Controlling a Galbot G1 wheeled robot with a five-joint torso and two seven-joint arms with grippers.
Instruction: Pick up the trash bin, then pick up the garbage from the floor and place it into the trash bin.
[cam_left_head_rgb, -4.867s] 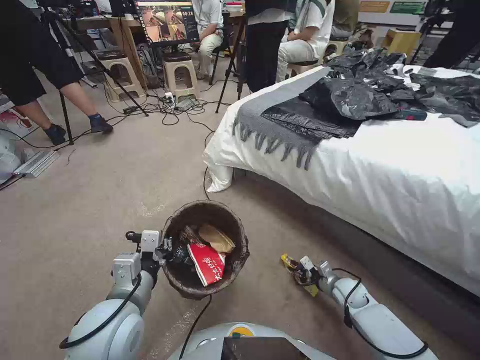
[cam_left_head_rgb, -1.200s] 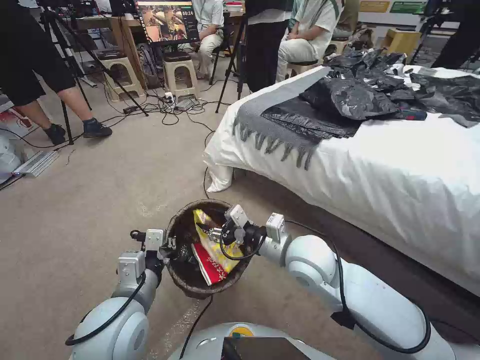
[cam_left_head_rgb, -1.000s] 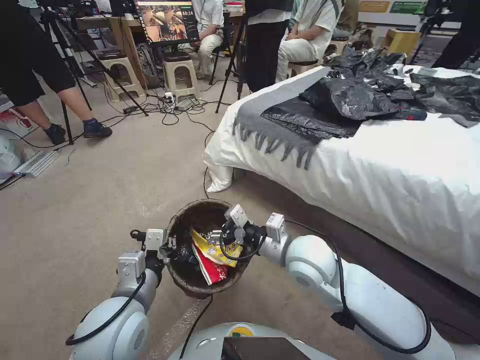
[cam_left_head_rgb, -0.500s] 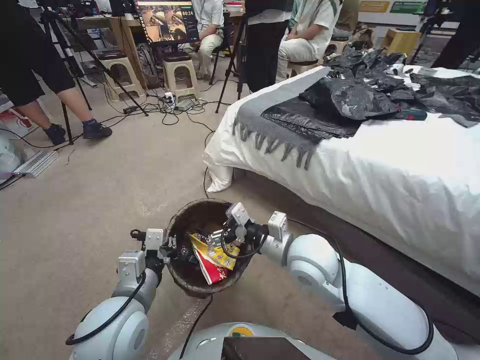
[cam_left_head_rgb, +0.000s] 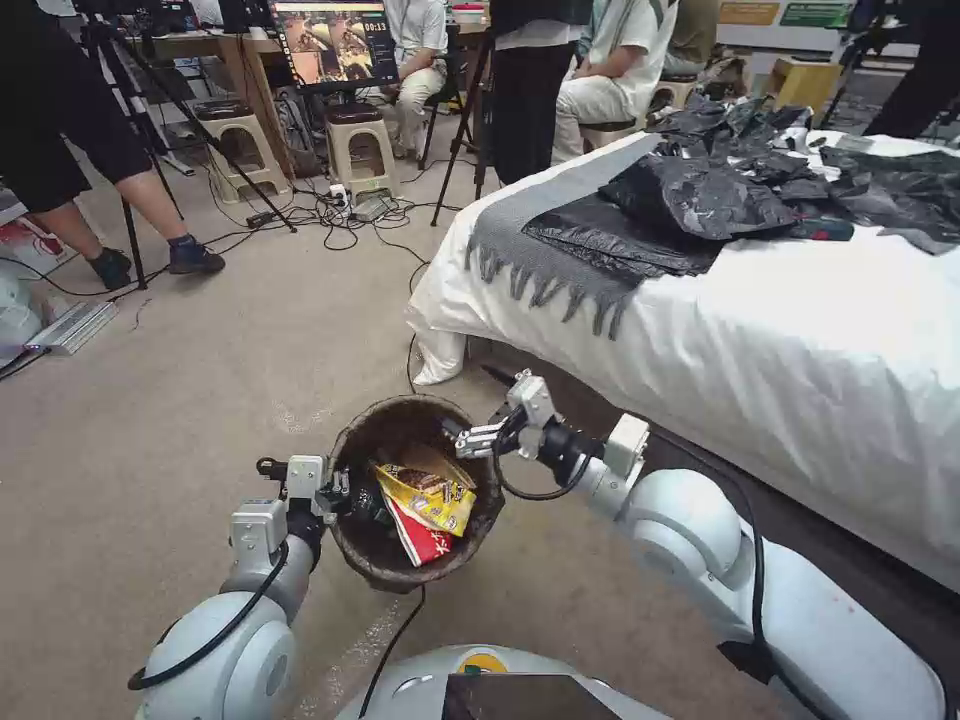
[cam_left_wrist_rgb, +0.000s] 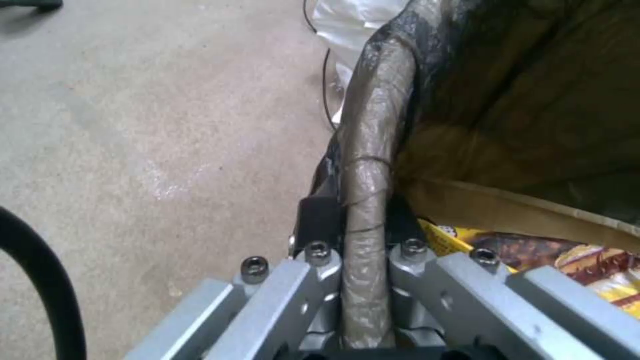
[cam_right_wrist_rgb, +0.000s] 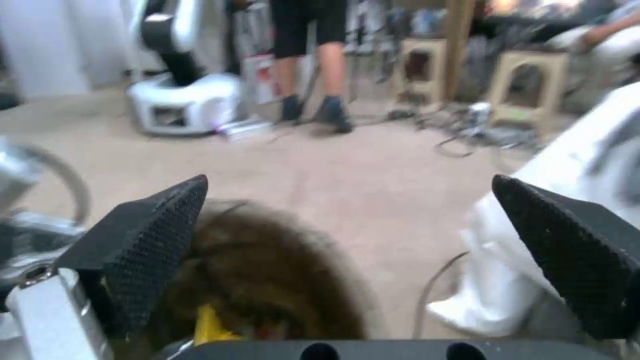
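Note:
The trash bin (cam_left_head_rgb: 372, 560), lined with a dark bag, hangs just above the carpet in the head view. My left gripper (cam_left_head_rgb: 348, 497) is shut on its near-left rim; in the left wrist view the fingers (cam_left_wrist_rgb: 318, 220) pinch the bag-wrapped rim (cam_left_wrist_rgb: 368, 150). Garbage lies inside: a yellow wrapper (cam_left_head_rgb: 428, 493), a red-white carton (cam_left_head_rgb: 420, 541) and tan cardboard (cam_left_head_rgb: 443, 460). My right gripper (cam_left_head_rgb: 468, 436) is open and empty, just above the bin's far-right rim. The right wrist view shows its two black pads (cam_right_wrist_rgb: 155, 245) spread wide over the trash bin (cam_right_wrist_rgb: 267, 270).
A bed with a white sheet (cam_left_head_rgb: 800, 350) stands close on the right, with black plastic bags (cam_left_head_rgb: 700, 190) and a grey throw (cam_left_head_rgb: 540, 260) on top. A black cable (cam_left_head_rgb: 410, 350) runs over the carpet past the bin. Stools, tripods and people fill the back.
The right gripper carried the yellow wrapper from the floor over the bin, let it go inside, then drew back up and to the right, open. The left gripper kept its hold.

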